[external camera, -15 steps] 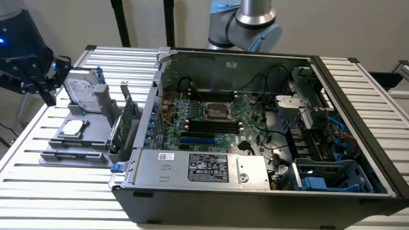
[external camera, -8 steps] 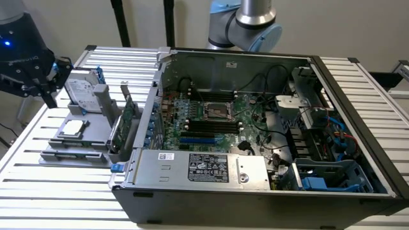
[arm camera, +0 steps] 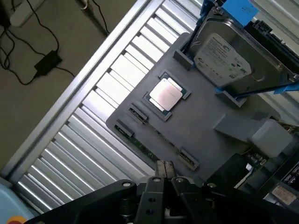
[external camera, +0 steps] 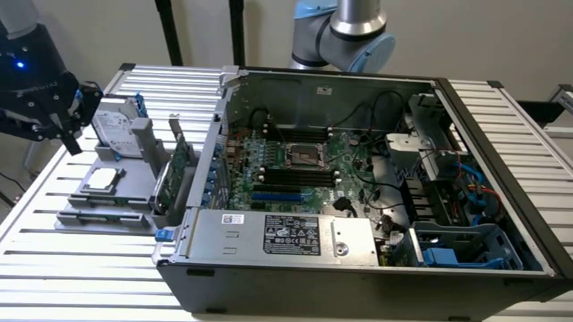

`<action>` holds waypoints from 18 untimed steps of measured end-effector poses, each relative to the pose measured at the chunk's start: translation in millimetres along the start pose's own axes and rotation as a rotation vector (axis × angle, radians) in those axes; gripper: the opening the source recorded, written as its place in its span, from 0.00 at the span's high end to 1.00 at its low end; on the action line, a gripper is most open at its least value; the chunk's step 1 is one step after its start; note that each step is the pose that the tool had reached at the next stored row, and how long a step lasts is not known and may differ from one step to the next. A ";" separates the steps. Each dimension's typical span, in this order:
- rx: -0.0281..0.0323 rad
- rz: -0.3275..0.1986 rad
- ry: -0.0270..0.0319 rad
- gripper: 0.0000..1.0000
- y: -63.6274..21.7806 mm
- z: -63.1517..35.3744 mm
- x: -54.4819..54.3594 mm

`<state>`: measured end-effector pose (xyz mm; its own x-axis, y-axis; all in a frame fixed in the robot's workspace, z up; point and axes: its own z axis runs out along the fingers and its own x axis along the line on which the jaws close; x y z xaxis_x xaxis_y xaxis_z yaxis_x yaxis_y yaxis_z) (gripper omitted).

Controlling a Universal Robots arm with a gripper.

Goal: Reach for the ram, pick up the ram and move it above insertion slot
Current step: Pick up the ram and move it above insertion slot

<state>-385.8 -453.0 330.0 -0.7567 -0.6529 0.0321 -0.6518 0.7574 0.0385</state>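
The black two-fingered tool (arm camera: 164,166) has its fingers pressed together with nothing between them, and it hangs over one edge of the flat grey plastic tray (arm camera: 201,126). Well below it the ram (arm camera: 145,148), a long thin green circuit-board stick, stands on edge in a holder along that edge of the tray, ungrasped. Mid-tray lies a square silver processor (arm camera: 166,94), and at the tray's opposite end a silver hard drive (arm camera: 229,56) in blue rails. The tray rests on a slatted aluminium worktop (arm camera: 121,74), with the open black computer case (external camera: 358,282) and its dark memory slots (external camera: 296,176) beside it. I judge the reach far from made; grasp, lift and carry remain undone. Only a sliver of the ram shows, part of it lies behind the fingers, and they do not touch it.
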 end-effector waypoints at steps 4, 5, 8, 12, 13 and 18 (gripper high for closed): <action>0.0023 -0.072 0.0026 0.89 -0.1 3.0 -0.1; 0.0029 -0.090 0.0033 0.89 -0.1 3.7 -0.1; 0.0046 -0.144 0.0056 0.89 -0.2 5.8 -0.2; 0.0070 -0.218 0.0083 0.89 -0.4 8.8 -0.3; 0.0075 -0.236 0.0091 0.89 -0.4 9.5 -0.3; 0.0105 -0.327 0.0125 0.89 -0.5 13.2 -0.4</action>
<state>-385.8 -453.0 316.7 -0.5069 -0.8614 0.0320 -0.8606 0.5079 0.0384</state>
